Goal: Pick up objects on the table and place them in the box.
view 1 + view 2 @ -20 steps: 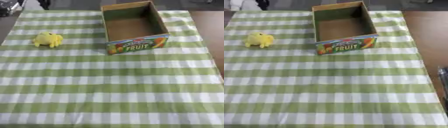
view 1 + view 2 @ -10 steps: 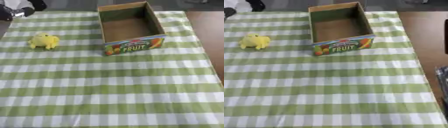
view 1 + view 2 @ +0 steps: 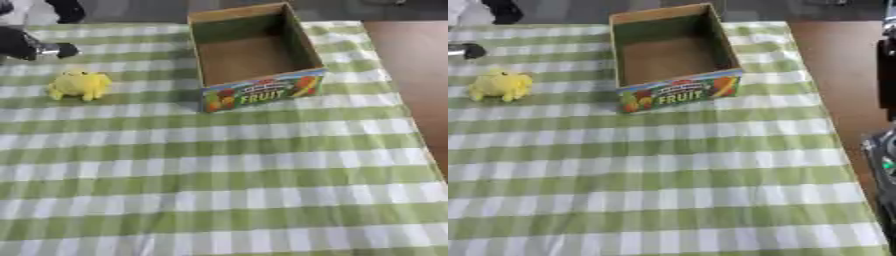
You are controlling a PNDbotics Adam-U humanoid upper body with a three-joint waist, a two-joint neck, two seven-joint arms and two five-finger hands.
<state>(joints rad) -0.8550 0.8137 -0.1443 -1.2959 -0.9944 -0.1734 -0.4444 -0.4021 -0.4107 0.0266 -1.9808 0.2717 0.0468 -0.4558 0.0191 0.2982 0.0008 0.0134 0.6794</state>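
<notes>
A yellow plush toy lies on the green checked cloth at the left. An open cardboard box with a "FRUIT" label on its front stands upright at the far middle, nothing inside it. My left hand, black with a silver part, reaches in from the upper left edge, just above and left of the toy and apart from it. A dark part of my right hand shows at the right edge, off the cloth.
The green and white checked cloth covers the table. Bare brown wood runs along the right side. A dark object lies beyond the far left edge.
The whole picture has shifted, so the camera moved. My left hand has come further in from the upper left, down toward the yellow toy.
</notes>
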